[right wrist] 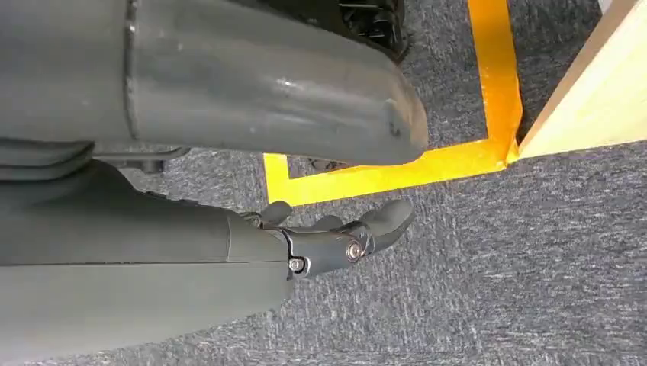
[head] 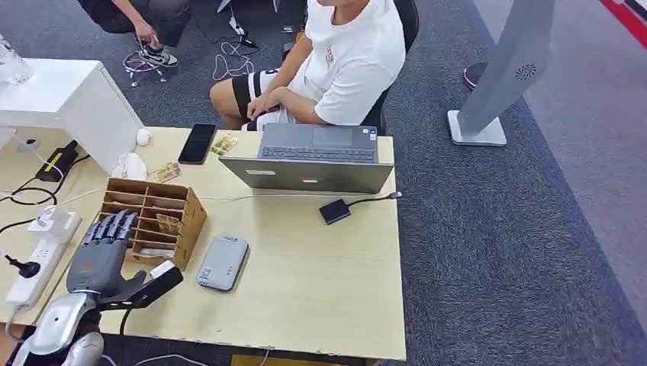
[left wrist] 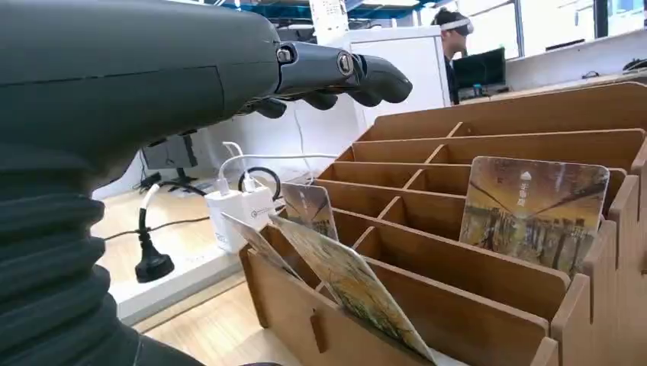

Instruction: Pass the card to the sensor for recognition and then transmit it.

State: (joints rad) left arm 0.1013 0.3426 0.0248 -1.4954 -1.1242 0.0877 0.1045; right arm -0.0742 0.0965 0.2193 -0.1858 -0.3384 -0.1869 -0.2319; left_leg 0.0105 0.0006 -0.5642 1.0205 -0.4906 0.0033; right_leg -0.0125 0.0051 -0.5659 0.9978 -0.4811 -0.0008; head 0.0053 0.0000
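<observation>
- Left hand (head: 103,248): at the near left of the wooden table (head: 320,274), palm down, fingers extended and apart over the near-left part of the cardboard card organizer (head: 152,221); it holds nothing. In the left wrist view the fingers (left wrist: 343,72) hover above the slots without touching them.
- Right hand (right wrist: 328,240): hanging beside the table above grey carpet (right wrist: 496,290) marked with yellow tape (right wrist: 397,175); fingers loosely curved, nothing in them.
- Cards: several stand tilted in the organizer's slots. In the left wrist view, one card (left wrist: 347,286) leans in the nearest row, and another card (left wrist: 534,210) stands upright further back.
- Grey card reader (head: 223,262): lying flat just beside the organizer, on its right.
- White power strip (head: 30,271): on the table's left edge, beside the hand.
- Laptop (head: 317,160): open at the far edge, a small black adapter (head: 334,211) in front of it.
- Black phone (head: 197,142): flat, left of the laptop.
- Person in a white shirt (head: 343,61): seated beyond the table.
</observation>
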